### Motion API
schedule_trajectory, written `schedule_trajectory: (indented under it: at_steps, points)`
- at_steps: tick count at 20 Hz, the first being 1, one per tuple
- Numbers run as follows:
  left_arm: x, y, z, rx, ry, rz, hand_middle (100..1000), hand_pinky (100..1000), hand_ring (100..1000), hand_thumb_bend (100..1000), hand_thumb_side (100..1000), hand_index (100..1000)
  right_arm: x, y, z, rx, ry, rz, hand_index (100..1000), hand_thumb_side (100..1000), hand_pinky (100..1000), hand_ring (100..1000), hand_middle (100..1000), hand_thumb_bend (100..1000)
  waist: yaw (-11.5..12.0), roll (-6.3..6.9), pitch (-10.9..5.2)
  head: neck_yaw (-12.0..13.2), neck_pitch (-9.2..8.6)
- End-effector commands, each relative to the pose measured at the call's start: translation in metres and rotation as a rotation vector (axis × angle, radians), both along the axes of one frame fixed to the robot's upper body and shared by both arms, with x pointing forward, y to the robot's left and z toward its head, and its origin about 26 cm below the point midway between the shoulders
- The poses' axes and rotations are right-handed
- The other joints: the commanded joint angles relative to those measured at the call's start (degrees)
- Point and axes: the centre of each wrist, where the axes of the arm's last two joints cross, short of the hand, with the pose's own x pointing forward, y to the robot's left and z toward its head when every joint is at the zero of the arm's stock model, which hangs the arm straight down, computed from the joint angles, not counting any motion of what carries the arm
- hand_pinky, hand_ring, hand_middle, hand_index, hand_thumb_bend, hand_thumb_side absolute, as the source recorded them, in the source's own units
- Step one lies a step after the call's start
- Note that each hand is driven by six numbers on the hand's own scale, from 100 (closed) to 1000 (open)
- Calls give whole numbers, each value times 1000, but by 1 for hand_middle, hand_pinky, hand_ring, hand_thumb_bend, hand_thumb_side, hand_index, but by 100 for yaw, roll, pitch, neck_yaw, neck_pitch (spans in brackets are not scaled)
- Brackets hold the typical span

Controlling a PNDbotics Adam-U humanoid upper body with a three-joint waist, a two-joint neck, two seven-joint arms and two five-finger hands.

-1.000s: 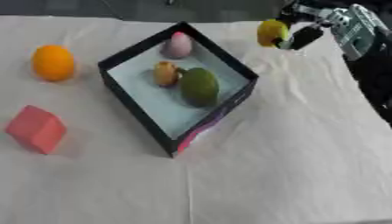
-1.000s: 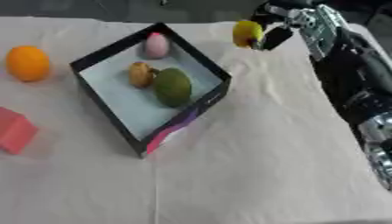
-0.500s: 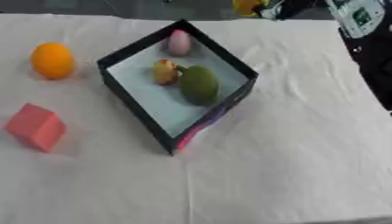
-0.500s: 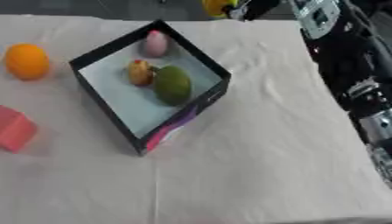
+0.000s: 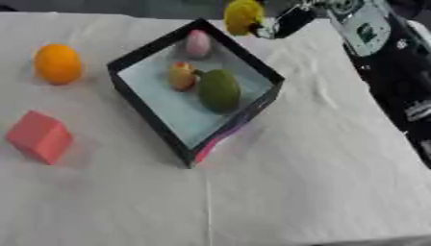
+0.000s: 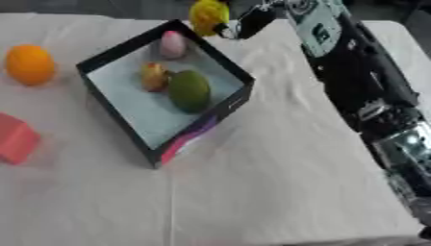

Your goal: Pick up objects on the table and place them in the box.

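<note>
I'm carrying a small yellow rounded fruit (image 5: 242, 15) at top centre, R hand (image 5: 282, 23) w/ fingers curled round it, just beyond the black-walled open box (image 5: 151, 113). Needs moving inward over the box's bare floor, lowering before letting go.

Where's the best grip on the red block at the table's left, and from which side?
Take the red block across two opposite flat side faces, coming down from above. It sits alone on the white cloth, apart from the box and the orange, so nothing crowds its sides. The left hand looks the likelier choice, since the right hand is holding the yellow fruit by the box's far corner.
</note>
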Motion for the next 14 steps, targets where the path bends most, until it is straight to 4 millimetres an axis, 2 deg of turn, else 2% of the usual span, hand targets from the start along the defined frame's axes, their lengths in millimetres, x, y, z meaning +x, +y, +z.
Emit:
schedule_trajectory:
  at_steps: [1,4,5,8,11,12,14]
  points:
    - [-2,3,13,27,-33,1,793,964,849,100,697,843,6,0,-5,-41,-13,-31,651,201,785,660,528,271,19,54,-199,-12,4]
    - [-2,3,12,27,-32,2,793,965,849,100,698,843,11,-2,-21,-76,-1,-58,652,234,782,660,530,303,28,53,-196,-8,10]
    - [-2,3,12,27,-32,2,793,965,849,100,698,843,13,-2,-25,-89,2,-66,655,218,782,662,533,321,31,53,-194,-8,10]
    - [-2,3,12,30,-31,0,793,966,849,100,699,843,16,-5,-33,-107,-7,-77,687,250,793,681,565,313,34,53,-189,-1,14]
    - [-2,3,12,32,-30,-2,794,966,849,100,699,843,15,-4,-31,-132,-24,-59,925,250,859,836,772,327,33,51,-187,3,14]
    - [-2,2,12,33,-31,-4,794,967,849,100,699,844,15,-4,-30,-150,-25,-49,950,238,873,855,796,339,33,51,-186,8,13]
    - [-2,2,12,34,-31,-6,794,967,849,100,698,844,13,-5,-26,-169,-33,-38,983,199,912,885,832,434,28,51,-188,18,13]
